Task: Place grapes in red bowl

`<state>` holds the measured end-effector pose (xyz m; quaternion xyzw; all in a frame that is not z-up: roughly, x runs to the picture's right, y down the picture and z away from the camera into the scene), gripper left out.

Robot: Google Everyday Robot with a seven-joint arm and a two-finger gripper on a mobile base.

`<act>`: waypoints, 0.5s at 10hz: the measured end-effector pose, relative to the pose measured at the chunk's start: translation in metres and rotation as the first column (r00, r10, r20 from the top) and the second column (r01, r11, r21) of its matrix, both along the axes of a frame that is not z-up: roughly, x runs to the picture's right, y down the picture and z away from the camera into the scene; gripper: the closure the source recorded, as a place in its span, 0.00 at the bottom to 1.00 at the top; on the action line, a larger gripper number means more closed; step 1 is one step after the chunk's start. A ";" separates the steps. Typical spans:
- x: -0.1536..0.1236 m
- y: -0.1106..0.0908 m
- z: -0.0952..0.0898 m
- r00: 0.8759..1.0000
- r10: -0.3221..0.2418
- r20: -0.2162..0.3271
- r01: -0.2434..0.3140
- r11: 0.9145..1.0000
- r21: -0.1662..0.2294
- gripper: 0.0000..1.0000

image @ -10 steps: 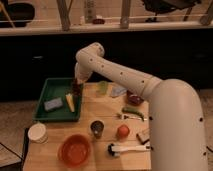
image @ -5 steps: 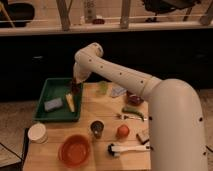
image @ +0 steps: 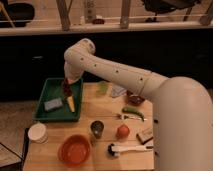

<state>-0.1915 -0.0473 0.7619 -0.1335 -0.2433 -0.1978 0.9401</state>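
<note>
End effector (image: 66, 88) over green tray (image: 50, 86), grip state unclear, red bowl (image: 74, 150) near table's front, no legible writing

The gripper (image: 66, 88) has risen slightly higher over the green tray (image: 46, 90).

A white arm's dark pincer (image: 66, 88) hangs over a green tray (image: 47, 90), with an orange-red bowl (image: 74, 150) on the pale wooden bench (image: 100, 162).

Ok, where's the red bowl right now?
The red bowl sits at the table's front left, right of the white cup; the gripper is over the green tray.
</note>
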 end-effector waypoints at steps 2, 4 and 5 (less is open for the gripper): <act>-0.004 0.010 -0.009 0.999 -0.042 0.032 0.043 0.998 -0.042 1.00; -0.009 0.024 -0.019 0.992 -0.099 0.081 0.106 0.991 -0.083 1.00; -0.011 0.033 -0.025 0.985 -0.135 0.107 0.146 0.984 -0.101 1.00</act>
